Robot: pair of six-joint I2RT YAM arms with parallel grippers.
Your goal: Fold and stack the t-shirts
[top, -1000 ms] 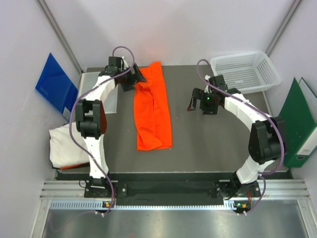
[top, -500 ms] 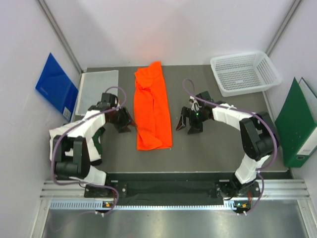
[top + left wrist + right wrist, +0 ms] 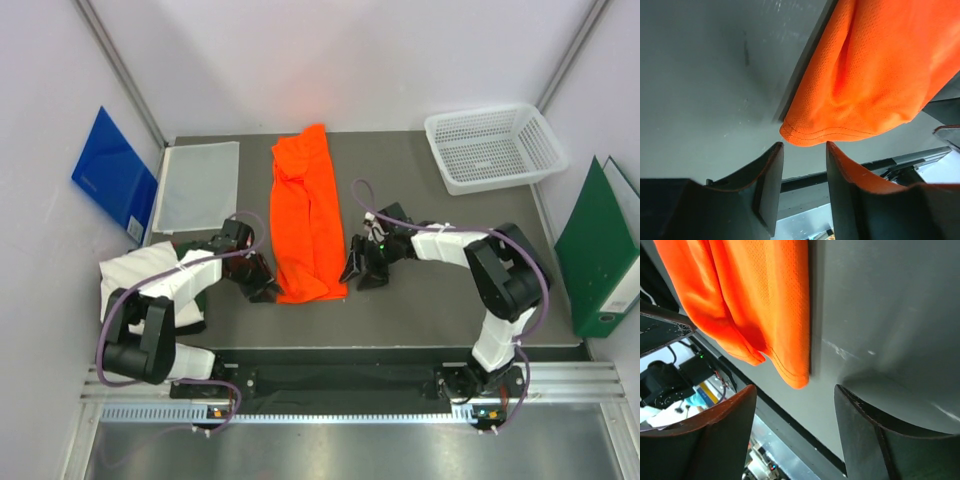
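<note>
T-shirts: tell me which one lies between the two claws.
The orange t-shirt, a long folded strip in the middle of the table, with the left claw and right claw at its near corners. The white t-shirt lies folded at the left edge.

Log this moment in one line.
orange t-shirt: folded strip, flat | left claw: open, near-left corner | right claw: open, near-right corner

A robot lab cell: white panel walls around a grey table.
</note>
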